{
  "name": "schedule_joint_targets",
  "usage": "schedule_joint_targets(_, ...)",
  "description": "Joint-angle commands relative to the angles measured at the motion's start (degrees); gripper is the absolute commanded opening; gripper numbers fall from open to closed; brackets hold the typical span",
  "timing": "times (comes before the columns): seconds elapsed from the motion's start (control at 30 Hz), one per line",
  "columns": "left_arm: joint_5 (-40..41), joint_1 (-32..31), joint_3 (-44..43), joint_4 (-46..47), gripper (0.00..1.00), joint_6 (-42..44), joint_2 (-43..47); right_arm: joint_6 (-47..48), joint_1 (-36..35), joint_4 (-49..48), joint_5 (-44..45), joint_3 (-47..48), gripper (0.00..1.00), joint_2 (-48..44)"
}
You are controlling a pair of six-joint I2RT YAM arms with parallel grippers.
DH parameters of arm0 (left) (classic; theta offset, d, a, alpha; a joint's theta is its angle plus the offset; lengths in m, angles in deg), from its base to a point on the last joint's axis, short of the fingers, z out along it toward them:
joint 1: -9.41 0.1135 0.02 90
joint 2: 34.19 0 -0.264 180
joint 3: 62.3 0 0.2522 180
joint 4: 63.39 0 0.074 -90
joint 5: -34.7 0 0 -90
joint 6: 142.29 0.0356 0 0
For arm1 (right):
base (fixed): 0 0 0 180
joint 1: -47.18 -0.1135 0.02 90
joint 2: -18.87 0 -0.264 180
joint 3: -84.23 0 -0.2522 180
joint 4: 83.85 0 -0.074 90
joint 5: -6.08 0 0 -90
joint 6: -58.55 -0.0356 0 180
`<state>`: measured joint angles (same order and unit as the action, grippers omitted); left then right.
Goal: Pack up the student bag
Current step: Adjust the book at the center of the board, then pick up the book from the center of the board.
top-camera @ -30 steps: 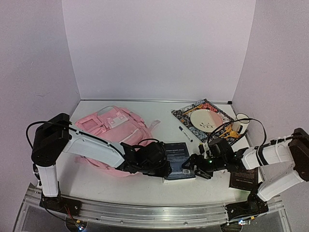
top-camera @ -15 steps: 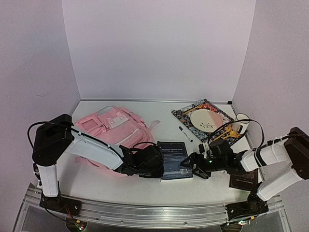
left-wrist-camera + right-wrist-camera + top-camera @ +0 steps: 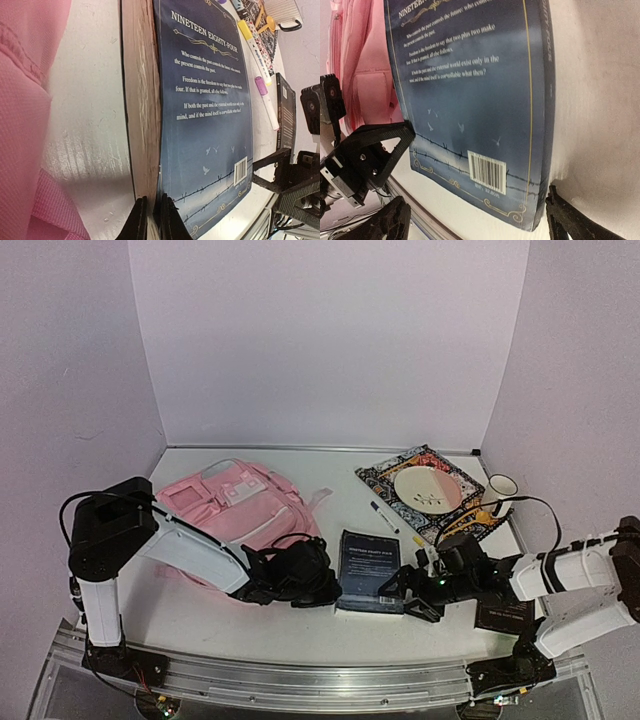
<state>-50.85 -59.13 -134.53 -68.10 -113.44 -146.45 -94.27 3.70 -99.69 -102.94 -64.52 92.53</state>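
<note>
The student bag (image 3: 235,505), a soft pink backpack with white zip lines, lies flat on the left half of the white table (image 3: 200,615), its pale strap trailing to the right. The left arm reaches across its near edge. A strip of bare tabletop separates the bag from a paperback (image 3: 368,565) just to its right. The book lies back cover up, and the left wrist view reads the title "Nineteen Eighty-Four" over a dark blue sky with small birds, barbed wire and a barcode.

The left gripper (image 3: 152,200) is at the book's near corner on the page-edge side. Its two fingers are drawn almost together, and they appear to nip the cover edge with a thin sliver of pages between them, though the corner itself sits at the very bottom of the left wrist view. The right gripper (image 3: 476,195) is at the opposite near corner, by the spine. Its fingers stand wide apart, one on each side of the barcode corner, and neither visibly presses the book.

Beyond the paperback, a white marker pen (image 3: 383,517) lies on the table between the book and a dark patterned placemat (image 3: 385,475). A cream plate (image 3: 428,487) rests on the placemat, and a white mug (image 3: 500,485) stands at the mat's right corner. A thin dark booklet (image 3: 503,615) lies flat near the front right, partly under the right arm.
</note>
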Motion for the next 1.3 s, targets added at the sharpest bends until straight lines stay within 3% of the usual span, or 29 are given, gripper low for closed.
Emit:
schedule_joint_targets(0.0,-5.88,-0.11,2.57,-1.28,0.08,-2.15,-4.04,-1.19,-0.42,9.55,-0.59,-2.93,0.95,0.06)
schedule_joint_targets(0.3,-9.28,-0.1,1.93,-0.09,0.05,-2.48,-6.87,-5.31,-0.38,-17.43,-5.07,-5.03,0.92,5.15)
schedule_joint_targets(0.43,-10.44,-0.11,1.8,0.2,0.04,-2.65,-7.8,-6.35,-0.39,-27.9,-4.48,-7.05,0.9,3.11)
schedule_joint_targets(0.87,-13.45,-0.31,0.49,1.77,0.04,-3.18,-8.99,-3.47,-0.38,-31.11,5.36,-8.17,0.79,-13.78)
schedule_joint_targets(1.1,-14.13,-0.45,0.37,3.57,0.04,-4.04,-7.8,-3.81,-0.38,-25.3,5.33,-4.87,0.75,-8.62)
schedule_joint_targets(1.27,-15.5,-0.54,0.25,5.38,0.04,-4.94,-7.85,-3.91,-0.38,-27.99,5.5,-4.88,0.7,-4.08)
